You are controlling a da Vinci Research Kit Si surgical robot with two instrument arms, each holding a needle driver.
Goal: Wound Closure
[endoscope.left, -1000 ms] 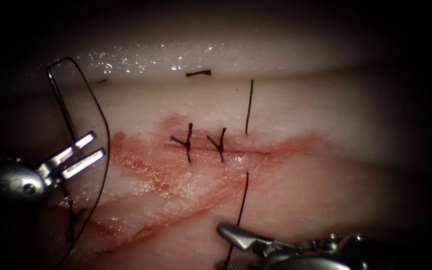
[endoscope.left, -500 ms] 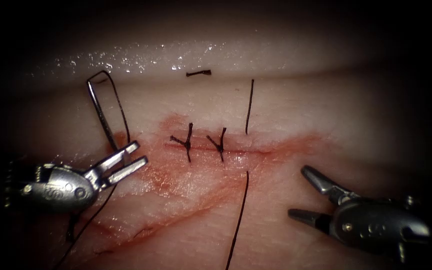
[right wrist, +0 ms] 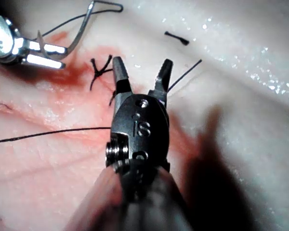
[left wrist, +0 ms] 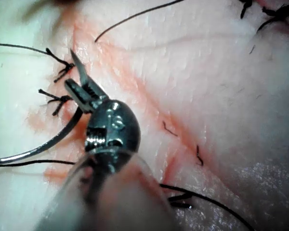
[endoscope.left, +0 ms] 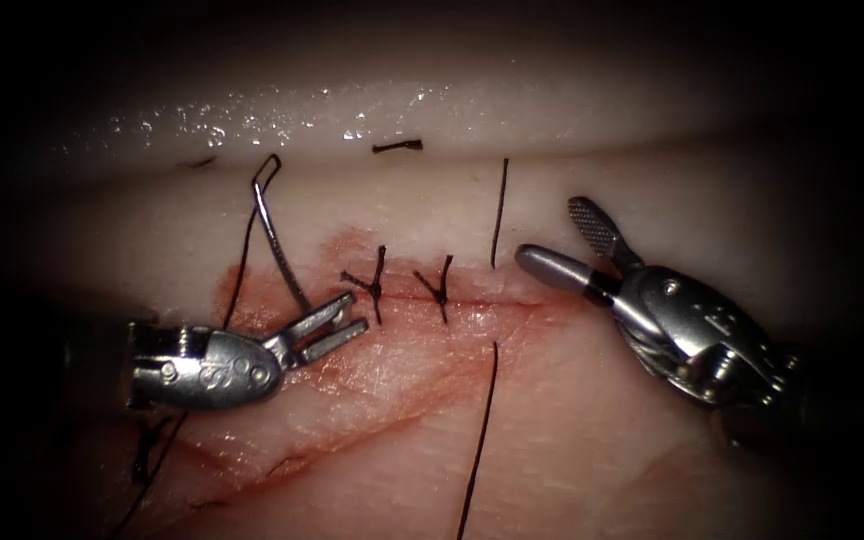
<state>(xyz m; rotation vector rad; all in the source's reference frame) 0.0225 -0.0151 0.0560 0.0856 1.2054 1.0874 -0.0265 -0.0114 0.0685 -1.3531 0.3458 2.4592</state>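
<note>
Needle point(endoscope.left: 282, 250): thin curved steel, clear of the tissue point(endoscope.left: 572, 420), standing nearly upright at 9 o'clock of the cut point(endoscope.left: 452, 298). Held near its pointed end; swaged end up at 12 o'clock.

Thread point(endoscope.left: 242, 255): dark, runs from the needle's top down toward 7 o'clock. A second span point(endoscope.left: 480, 430) enters the tissue just at 6 o'clock of the cut and emerges point(endoscope.left: 498, 215) at 12 o'clock, unknotted.

Cut: horizontal red line, two knotted dark stitches point(endoscope.left: 377, 285) across its left part. Tissue pale, glistening, stained with red fluid point(endoscope.left: 352, 360).
</note>
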